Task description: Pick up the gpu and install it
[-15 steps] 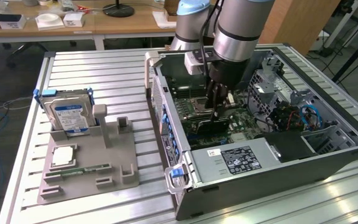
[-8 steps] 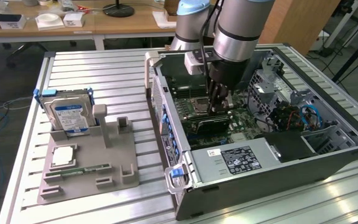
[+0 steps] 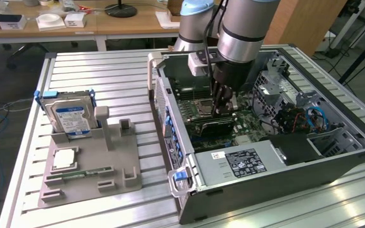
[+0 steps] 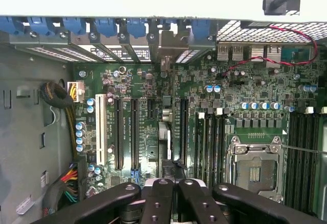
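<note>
Exterior view: the arm reaches down into the open computer case (image 3: 277, 187), which lies on its side on the slatted metal table (image 3: 100, 80). The gripper (image 3: 224, 111) is low over the motherboard, its tips by the top edge of the gpu (image 3: 216, 124). The gpu shows as a dark card standing on edge in the slot area, between the CPU socket (image 3: 201, 104) and the power supply (image 3: 239, 161). At the exterior view's left, well apart from the case, is a grey holder (image 3: 116, 166). It carries the blue-labelled hard drive (image 3: 68, 118) standing upright, a processor chip (image 3: 64, 159) lying flat and a green memory stick (image 3: 81, 175) lying along its front.

Wrist view: looks straight down at the green board, so the gpu (image 4: 171, 164) is a thin dark edge running from the gripper (image 4: 176, 188) toward the slot brackets. The two black fingers (image 4: 158, 198) are drawn together with no gap, at that edge. Can't tell whether they pinch the card, just rest on it or are clear of it. This view also gives the white expansion slot (image 4: 99, 129), the blue slot latches (image 4: 102, 27), the open socket (image 4: 254, 170) and a red-and-black wire (image 4: 286, 35).
</note>
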